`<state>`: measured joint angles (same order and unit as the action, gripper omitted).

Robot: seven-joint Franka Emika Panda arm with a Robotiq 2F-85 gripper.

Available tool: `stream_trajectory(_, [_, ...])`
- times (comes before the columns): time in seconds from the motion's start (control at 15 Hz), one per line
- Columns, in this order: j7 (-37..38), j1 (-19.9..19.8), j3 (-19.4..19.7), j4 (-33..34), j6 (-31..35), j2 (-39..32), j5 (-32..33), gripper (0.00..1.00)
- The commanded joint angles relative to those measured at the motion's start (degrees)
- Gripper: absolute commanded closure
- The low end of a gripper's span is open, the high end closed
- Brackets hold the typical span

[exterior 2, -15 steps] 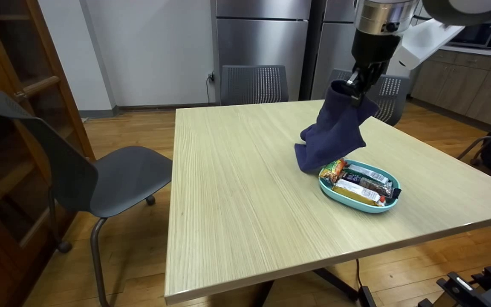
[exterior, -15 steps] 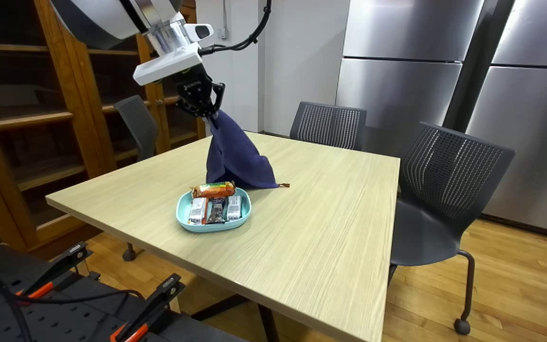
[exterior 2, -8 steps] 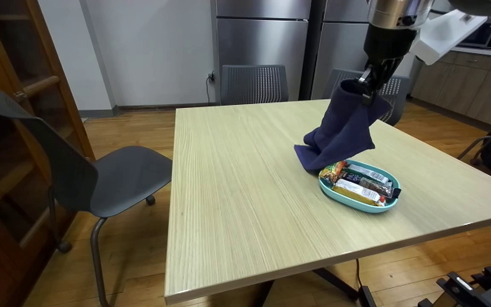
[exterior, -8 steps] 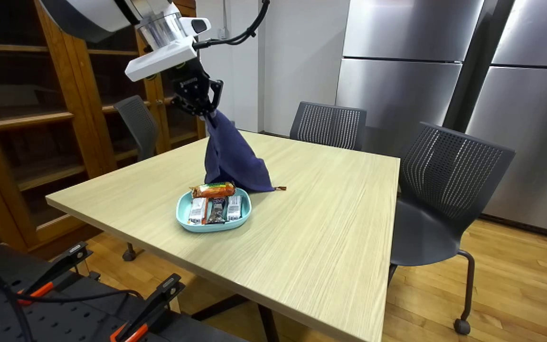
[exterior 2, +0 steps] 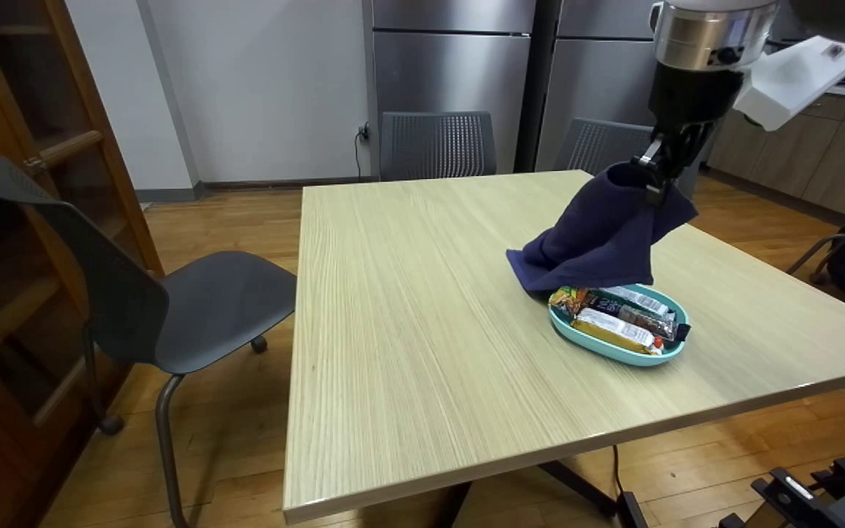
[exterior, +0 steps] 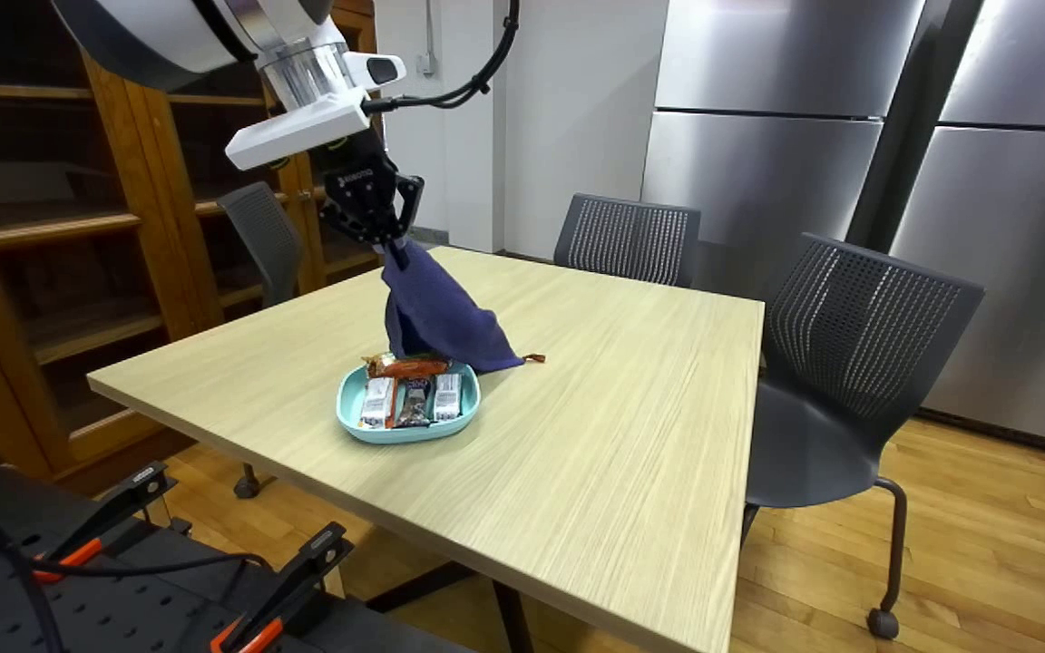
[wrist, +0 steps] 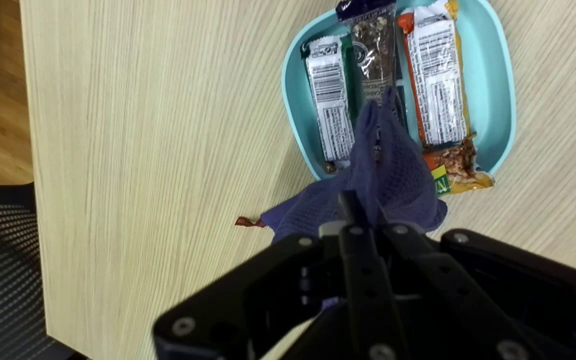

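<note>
The pincer is pressed together on the upper part of a dark blue cloth, pinching it above the table. The cloth hangs in folds; its lower end rests on the table, just beside a light blue tray. A reddish tag projects from one corner of the cloth. Inside the tray, three wrapped bars lie side by side. An orange-wrapped bar lies crosswise at their end nearest the cloth. In an exterior view, the cloth hides part of the tray; contact between the two cannot be determined. Chairs stand around the table.
</note>
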<state>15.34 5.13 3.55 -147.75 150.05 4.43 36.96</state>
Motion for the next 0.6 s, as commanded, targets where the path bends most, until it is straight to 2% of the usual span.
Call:
stream_trajectory(0.0, [-3.18, -2.11, -2.01, -2.68, -2.38, 3.45, -2.72, 0.99])
stream_trajectory(0.53, [-2.18, -3.6, -1.87, -2.53, -8.88, 2.99, -2.14, 0.99])
